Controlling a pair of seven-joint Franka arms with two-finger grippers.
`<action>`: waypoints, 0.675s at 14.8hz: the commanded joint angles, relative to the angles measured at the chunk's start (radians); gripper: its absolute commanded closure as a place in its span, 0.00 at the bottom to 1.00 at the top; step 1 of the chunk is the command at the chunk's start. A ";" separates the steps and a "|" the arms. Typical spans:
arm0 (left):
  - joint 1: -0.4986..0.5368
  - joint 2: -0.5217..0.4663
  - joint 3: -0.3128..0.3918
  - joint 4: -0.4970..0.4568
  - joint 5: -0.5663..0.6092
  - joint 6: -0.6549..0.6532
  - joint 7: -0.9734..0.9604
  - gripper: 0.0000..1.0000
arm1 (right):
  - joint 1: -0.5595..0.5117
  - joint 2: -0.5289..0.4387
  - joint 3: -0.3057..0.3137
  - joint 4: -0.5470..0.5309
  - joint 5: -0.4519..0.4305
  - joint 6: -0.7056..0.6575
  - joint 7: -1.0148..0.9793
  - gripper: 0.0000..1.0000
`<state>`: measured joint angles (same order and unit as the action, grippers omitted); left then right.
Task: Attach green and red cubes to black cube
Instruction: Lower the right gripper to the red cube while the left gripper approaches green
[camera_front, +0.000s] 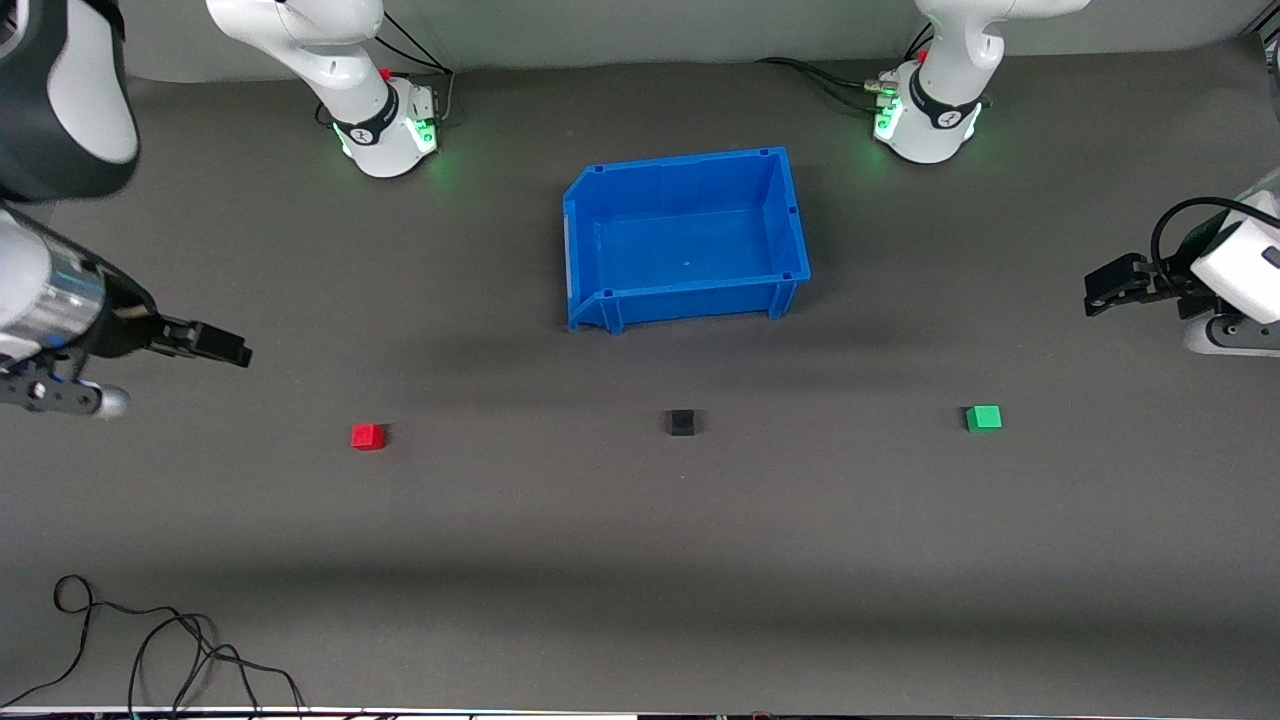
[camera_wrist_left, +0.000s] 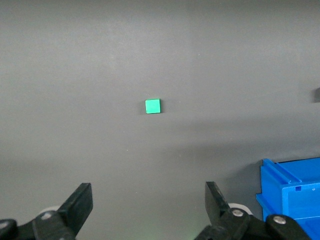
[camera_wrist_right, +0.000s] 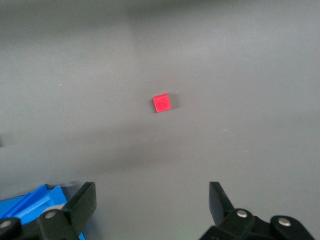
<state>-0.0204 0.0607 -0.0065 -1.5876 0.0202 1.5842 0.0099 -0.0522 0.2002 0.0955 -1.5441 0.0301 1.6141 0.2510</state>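
Left tool (camera_wrist_left: 149, 202), black two-finger type, fingers spread wide and holding nothing, hangs in the air at the left arm's end of the table; in its wrist view the two black fingers (camera_wrist_left: 80, 202) frame bare mat, with the small bright green plastic cube (camera_wrist_left: 153, 106) lying on the mat well apart from them. Right tool (camera_wrist_right: 152, 202), same black two-finger type, also spread wide and empty, hangs over the right arm's end of the table; its wrist view shows the small bright red plastic cube (camera_wrist_right: 161, 102) on the mat, well apart from the fingers (camera_wrist_right: 85, 200). In the front view the left tool (camera_front: 1110, 285) and right tool (camera_front: 215, 342) both sit at the table's outer ends, neither touching any cube. Three cubes lie in one row across the dark grey matted table (camera_front: 640, 560): red cube (camera_front: 368, 436) toward the right arm's end, small matte black cube (camera_front: 681, 422) in the middle, green cube (camera_front: 983, 418) toward the left arm's end, all well apart from each other, none joined. Blue open-top plastic bin (camera_front: 600, 215) sits farther from the front camera than the black cube, between the two arm bases, nothing visible inside. A corner of the blue bin shows in both wrist views. Loose black cable (camera_front: 150, 640) lies at the table edge nearest the front camera, toward the right arm's end.
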 joint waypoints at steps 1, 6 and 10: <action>0.007 0.001 0.005 0.008 0.000 -0.009 -0.109 0.00 | -0.009 0.059 0.001 0.015 0.004 -0.005 -0.071 0.00; 0.052 0.011 0.005 -0.002 -0.087 -0.003 -0.529 0.00 | 0.018 0.154 -0.002 0.013 -0.018 0.044 -0.093 0.00; 0.180 0.044 0.005 -0.040 -0.279 -0.004 -0.778 0.00 | 0.060 0.260 0.004 0.003 -0.174 0.095 -0.107 0.00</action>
<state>0.0961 0.0908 0.0049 -1.6049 -0.1859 1.5832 -0.6688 -0.0191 0.4053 0.1004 -1.5485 -0.0829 1.6896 0.1677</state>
